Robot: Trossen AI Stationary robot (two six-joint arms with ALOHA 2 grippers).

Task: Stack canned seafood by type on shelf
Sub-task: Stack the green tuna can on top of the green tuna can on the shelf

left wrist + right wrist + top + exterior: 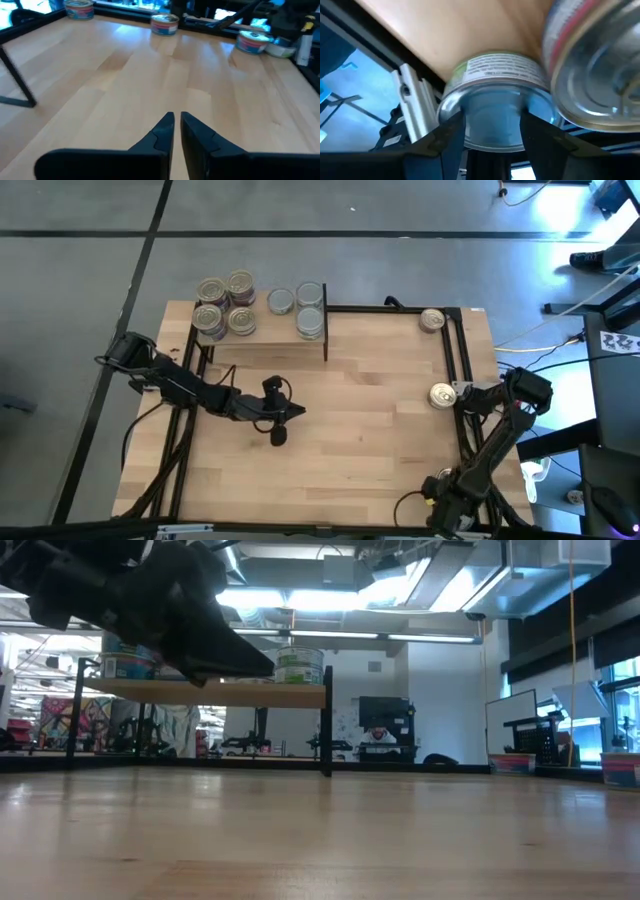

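The shelf (262,340) stands at the table's far left. It carries gold-lidded tins (224,304) on its left part and silver-topped tins (300,308) on its right part. By the table's right edge stand a red-labelled tin (443,394) and a green-labelled tin (495,70). My right gripper (492,120) hangs over the green-labelled tin, its fingers apart over the tin's silver top. My left gripper (177,120) is shut with nothing in it, above the middle of the table (296,414). My right gripper comes at the green-labelled tin from above, slanting down. Its fingers (452,135) stand in front of the silver top (492,125). I cannot tell whether they touch it.
Another tin (432,320) stands at the far right corner. A black metal frame (462,360) runs along the table's right edge, right beside the green-labelled tin. Bare wood lies between the two arms.
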